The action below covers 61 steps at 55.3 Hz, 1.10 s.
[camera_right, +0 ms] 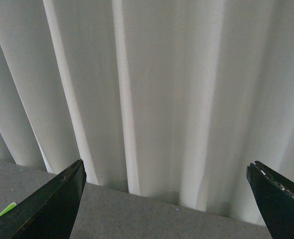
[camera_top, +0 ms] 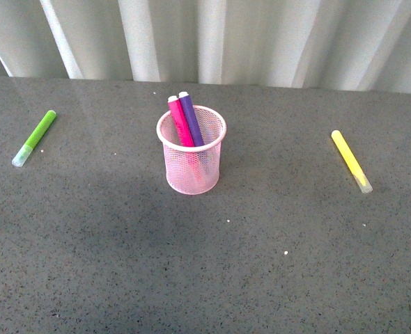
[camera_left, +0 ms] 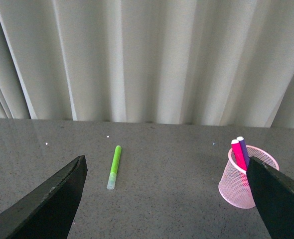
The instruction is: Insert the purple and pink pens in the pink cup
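Left gripper (camera_left: 167, 199) fingers spread wide, empty | right gripper (camera_right: 167, 199) likewise spread, facing curtain (camera_right: 162, 99) | I see pink pen (camera_top: 179, 122) and purple pen (camera_top: 190, 118) standing tilted in pink cup (camera_top: 191, 170), table (camera_top: 205, 264) centre | green marker (camera_top: 34, 138) far left, yellow marker (camera_top: 351, 161) far right.

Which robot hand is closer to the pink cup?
Probably the left. The left gripper sees the pink cup close by; the right gripper faces the curtain, no cup in view.
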Tool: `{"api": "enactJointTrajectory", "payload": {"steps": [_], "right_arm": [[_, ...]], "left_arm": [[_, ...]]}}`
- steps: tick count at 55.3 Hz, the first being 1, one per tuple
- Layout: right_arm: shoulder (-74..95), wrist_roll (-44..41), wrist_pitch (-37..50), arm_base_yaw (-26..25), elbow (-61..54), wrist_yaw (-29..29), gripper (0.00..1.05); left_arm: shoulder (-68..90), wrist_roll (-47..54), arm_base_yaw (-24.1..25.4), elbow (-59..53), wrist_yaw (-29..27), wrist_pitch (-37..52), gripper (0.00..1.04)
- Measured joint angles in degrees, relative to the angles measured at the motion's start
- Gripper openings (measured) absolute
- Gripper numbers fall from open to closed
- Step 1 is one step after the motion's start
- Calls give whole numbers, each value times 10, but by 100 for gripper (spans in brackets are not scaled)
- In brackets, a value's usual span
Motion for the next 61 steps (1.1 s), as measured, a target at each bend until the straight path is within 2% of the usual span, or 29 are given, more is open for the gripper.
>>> {"api": "enactJointTrajectory", "payload": {"steps": [7, 13, 17, 20, 22, 26, 35, 40, 61], "right_arm": [[-134, 19, -49, -55, -91, -28, 98], [-198, 13, -60, -70, -150, -17, 97], [-227, -4, -99, -62, -164, 80, 84], [-245, -11, -100, -64, -187, 103, 71], [-257, -14, -100, -70, -203, 99, 62], [-275, -16, -100, -91, -221, 64, 52], [-316, -17, -103, -108, -257, 65, 25], [-348, -18, -113, -108, -280, 63, 4], [-458, -19, -176, -108, -326, 63, 3]], "left_arm": [[0, 0, 0, 0, 0, 0, 98], [0, 0, 0, 0, 0, 0, 98], [0, 0, 0, 0, 0, 0, 98], [0, 0, 0, 0, 0, 0, 98], [0, 0, 0, 0, 0, 0, 98], [0, 0, 0, 0, 0, 0, 98], [0, 0, 0, 0, 0, 0, 98], [0, 0, 0, 0, 0, 0, 98], [0, 0, 0, 0, 0, 0, 98]]}}
